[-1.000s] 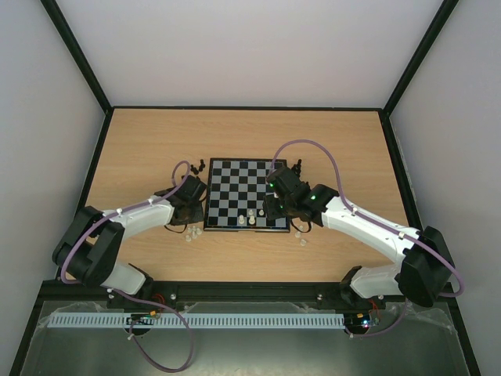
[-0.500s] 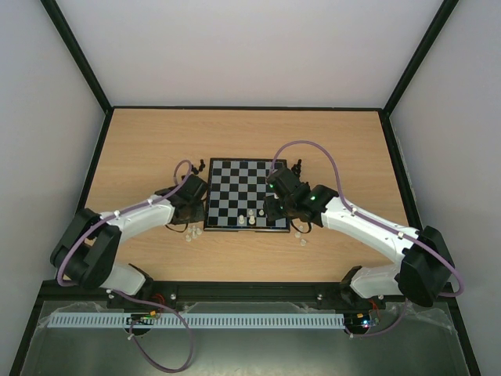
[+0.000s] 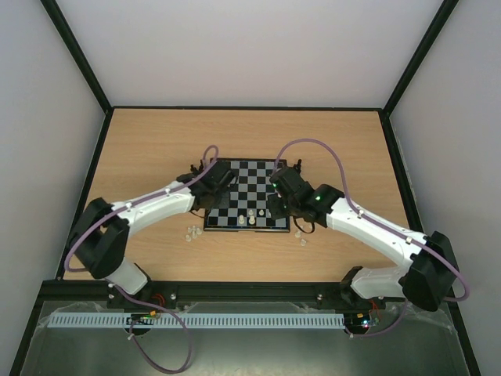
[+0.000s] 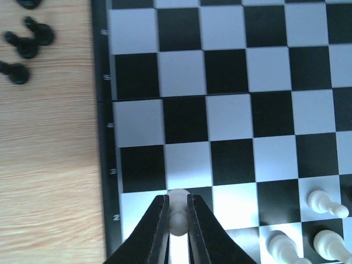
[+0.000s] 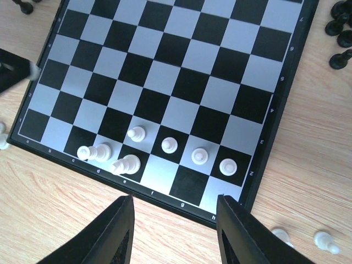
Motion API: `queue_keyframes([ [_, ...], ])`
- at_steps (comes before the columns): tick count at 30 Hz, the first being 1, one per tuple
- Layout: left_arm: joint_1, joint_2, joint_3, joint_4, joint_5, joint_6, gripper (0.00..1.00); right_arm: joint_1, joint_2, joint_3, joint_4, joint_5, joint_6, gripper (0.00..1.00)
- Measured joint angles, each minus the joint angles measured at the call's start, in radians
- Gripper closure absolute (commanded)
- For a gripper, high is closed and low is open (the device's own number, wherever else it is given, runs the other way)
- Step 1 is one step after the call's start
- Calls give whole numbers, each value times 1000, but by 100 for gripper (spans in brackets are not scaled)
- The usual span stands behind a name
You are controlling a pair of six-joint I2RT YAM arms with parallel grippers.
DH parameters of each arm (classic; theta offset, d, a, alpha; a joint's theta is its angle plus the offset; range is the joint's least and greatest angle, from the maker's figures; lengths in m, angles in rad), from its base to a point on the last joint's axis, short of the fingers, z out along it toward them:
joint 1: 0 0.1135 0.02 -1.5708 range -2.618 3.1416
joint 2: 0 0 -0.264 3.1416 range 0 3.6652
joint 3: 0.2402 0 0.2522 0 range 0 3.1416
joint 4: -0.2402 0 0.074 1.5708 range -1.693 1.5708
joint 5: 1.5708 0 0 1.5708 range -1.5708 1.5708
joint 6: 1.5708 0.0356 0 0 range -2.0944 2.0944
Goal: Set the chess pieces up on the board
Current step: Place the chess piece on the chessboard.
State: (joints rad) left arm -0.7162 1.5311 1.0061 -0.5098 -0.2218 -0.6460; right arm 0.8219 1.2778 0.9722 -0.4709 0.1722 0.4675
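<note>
Pale wood of the table [image 3: 156,141] is showing all around the board [image 3: 250,184], which is lying flat at the middle of the top view with both arms reaching over it. The left gripper [image 4: 177,198] is pinching a pale pawn [image 4: 177,220] between nearly closed fingers at the bottom centre of the left wrist view, above the squares beside the board's left rim; whether the pawn is touching the board cannot be told. The squares around it are lying bare, and the nearest standing pale pieces [image 4: 324,203] are clustering at the lower right of that view, well apart from the fingers. A few black pieces [image 4: 25,41] are sitting off the board on the wood in the upper left corner. The right gripper [image 5: 175,199] is hovering over the board's near edge with its jaws standing partly apart and gripping nothing. Just beyond its fingers, four pale pawns [image 5: 169,144] are lining up in a slanting row, with two taller pale pieces [image 5: 125,164] standing behind them toward the lower left. More black pieces [image 5: 341,27] are waiting beyond the board's upper right corner, and loose pale pieces [image 5: 322,241] are resting on the wood at the lower right.
</note>
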Motion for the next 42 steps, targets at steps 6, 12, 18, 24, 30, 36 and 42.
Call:
queue_keyframes([
  [6,-56,141,72,0,14,19,96,0,-22,30,-34,30,-1,58],
  [12,-87,213,129,1,24,35,96,-1,-22,33,-47,45,-5,57],
  [18,-108,254,185,2,32,37,95,-4,-24,33,-51,46,-10,58],
  [24,-131,290,209,1,35,37,94,-4,-34,33,-52,46,-12,58],
  [30,-142,302,209,-3,38,35,94,-4,-37,33,-52,46,-12,57],
  [36,-152,302,209,-6,37,32,94,-4,-37,33,-52,45,-12,58],
  [42,-158,302,209,-6,38,27,94,-4,-42,33,-52,45,-12,58],
])
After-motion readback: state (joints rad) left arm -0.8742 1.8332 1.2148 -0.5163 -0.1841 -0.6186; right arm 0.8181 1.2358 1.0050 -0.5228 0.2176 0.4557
